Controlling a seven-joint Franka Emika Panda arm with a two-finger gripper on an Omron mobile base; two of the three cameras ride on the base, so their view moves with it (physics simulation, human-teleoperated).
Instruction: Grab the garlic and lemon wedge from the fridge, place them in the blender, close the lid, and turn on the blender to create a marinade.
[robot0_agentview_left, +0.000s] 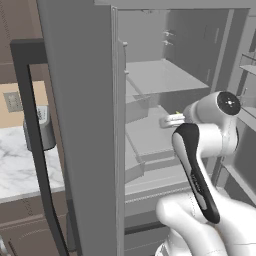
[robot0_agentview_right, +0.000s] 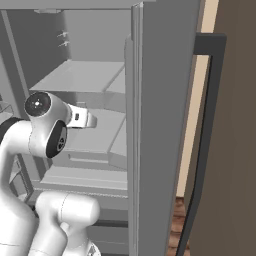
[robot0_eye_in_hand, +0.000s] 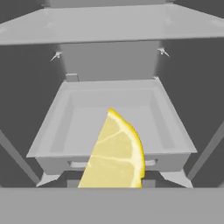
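The fridge (robot0_agentview_left: 85, 125) stands open, and my arm reaches in over its middle shelves. Close before the camera in the hand view, the bright yellow lemon wedge (robot0_eye_in_hand: 116, 153) rises between the fingers, above an open pale grey drawer (robot0_eye_in_hand: 57, 127). A speck of the lemon wedge (robot0_agentview_left: 178, 113) shows at the tip of my gripper (robot0_agentview_left: 170, 120), which is shut on it; the gripper (robot0_agentview_right: 91, 120) also shows from the right. The fingertips are hidden behind the wedge. The garlic, the blender and the lid are out of view.
The fridge door (robot0_agentview_right: 155, 125) with its black bar handle (robot0_agentview_right: 200, 150) stands close on the right of the arm, the other door (robot0_agentview_left: 75, 150) and handle (robot0_agentview_left: 35, 150) on the left. A grey appliance (robot0_agentview_left: 42, 131) sits on the marble counter (robot0_agentview_left: 20, 170).
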